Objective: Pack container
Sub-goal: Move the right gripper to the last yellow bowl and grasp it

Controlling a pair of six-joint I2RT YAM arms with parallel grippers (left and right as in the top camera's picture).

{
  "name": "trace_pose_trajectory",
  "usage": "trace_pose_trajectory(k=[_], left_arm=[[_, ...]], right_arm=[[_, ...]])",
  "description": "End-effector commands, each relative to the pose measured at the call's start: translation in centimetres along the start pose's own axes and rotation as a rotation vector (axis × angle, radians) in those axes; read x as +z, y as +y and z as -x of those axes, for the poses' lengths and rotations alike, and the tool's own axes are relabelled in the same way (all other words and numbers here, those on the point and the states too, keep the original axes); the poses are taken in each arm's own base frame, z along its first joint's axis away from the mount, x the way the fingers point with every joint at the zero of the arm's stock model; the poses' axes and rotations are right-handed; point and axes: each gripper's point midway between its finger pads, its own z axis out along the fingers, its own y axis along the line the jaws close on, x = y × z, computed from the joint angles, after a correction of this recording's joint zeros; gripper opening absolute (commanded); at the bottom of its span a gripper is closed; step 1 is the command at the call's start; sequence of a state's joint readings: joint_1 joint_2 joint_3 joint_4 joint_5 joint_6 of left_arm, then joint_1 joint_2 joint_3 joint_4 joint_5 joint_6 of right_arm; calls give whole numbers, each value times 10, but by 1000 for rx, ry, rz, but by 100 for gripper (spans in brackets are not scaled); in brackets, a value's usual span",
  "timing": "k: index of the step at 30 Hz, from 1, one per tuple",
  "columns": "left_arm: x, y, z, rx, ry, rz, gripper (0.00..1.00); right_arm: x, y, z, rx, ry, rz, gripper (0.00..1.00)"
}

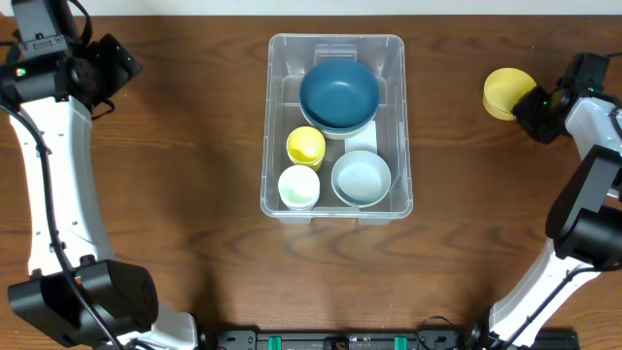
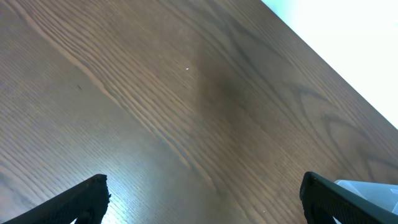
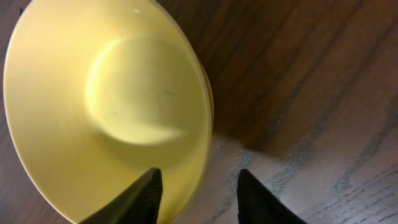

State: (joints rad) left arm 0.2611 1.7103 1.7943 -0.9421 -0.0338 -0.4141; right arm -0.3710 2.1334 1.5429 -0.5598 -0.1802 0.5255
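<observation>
The container (image 1: 275,126), a clear rectangular bin, stands mid-table. It holds a dark blue bowl (image 1: 338,94), a yellow cup (image 1: 306,146), a white cup (image 1: 298,187) and a pale blue bowl (image 1: 361,178). A yellow bowl (image 1: 505,92) (image 3: 93,106) lies on the wood at the far right. My right gripper (image 1: 530,105) (image 3: 199,186) straddles its rim, one finger inside and one outside, with wood still showing between rim and outer finger. My left gripper (image 1: 121,66) (image 2: 205,193) hovers wide open over bare table at the far left, holding nothing.
Dark wooden table (image 1: 175,194) all around the bin. The table's far edge runs close behind the bin and both grippers (image 2: 348,68). Both arm bases stand at the near corners.
</observation>
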Motion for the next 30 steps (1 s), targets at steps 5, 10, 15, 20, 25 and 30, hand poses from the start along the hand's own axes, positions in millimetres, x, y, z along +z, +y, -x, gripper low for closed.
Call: trace_pose_trajectory(k=[5, 10, 15, 20, 25, 30], left_arm=[[-1, 3, 3, 6, -10, 11, 98], [-1, 3, 3, 6, -10, 11, 98], [-1, 3, 3, 6, -10, 11, 98], [-1, 3, 3, 6, -10, 11, 98], [-1, 3, 3, 6, -10, 11, 98], [-1, 3, 3, 6, -10, 11, 98]], right_arm=[[6, -11, -1, 18, 5, -30, 30], [6, -12, -2, 18, 6, -31, 23], [6, -12, -3, 13, 12, -33, 16], [5, -12, -3, -35, 13, -32, 9], [0, 0, -5, -83, 29, 30, 2], [-27, 28, -4, -158, 18, 137, 2]])
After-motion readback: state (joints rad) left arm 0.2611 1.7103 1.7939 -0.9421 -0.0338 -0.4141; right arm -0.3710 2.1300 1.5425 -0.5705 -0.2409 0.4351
